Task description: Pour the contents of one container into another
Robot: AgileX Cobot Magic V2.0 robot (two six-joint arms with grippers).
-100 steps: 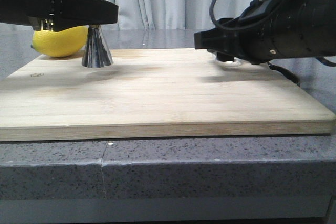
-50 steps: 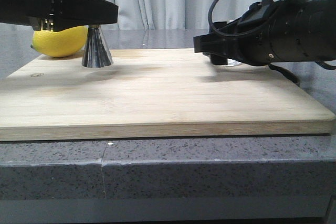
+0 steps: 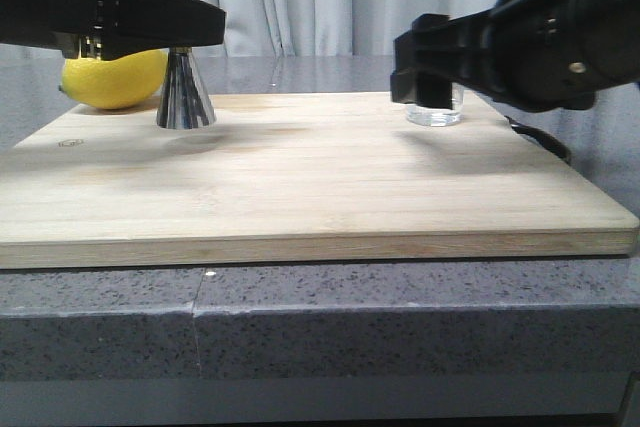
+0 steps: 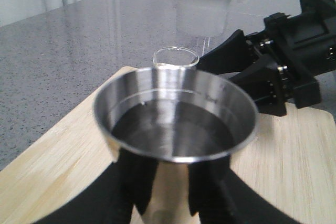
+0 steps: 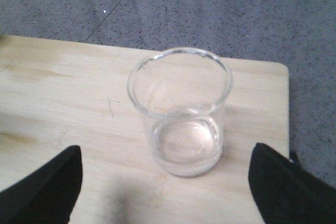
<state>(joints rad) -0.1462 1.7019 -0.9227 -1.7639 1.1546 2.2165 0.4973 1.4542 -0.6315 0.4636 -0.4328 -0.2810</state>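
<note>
Steel hourglass jigger [image 3: 185,92] stands at the pale wooden board's [image 3: 300,187] far left, beside a yellow lemon [image 3: 112,77], in front view. Left wrist view: black left gripper [image 4: 168,182] clamps its stem. Right wrist view: right gripper [image 5: 165,182], fingers [image 5: 44,184] spread, straddles the small clear glass beaker [image 5: 181,119] standing upright, untouched.

Broad bare stretch of pale wooden cutting board [image 3: 300,177] between shiny steel hourglass jigger [image 3: 185,92] and small clear glass beaker [image 3: 434,110]. Blocked behind the jigger by yellow lemon [image 3: 112,78], just beside it. Open black right gripper [image 5: 168,182] flanking the beaker without touching.
</note>
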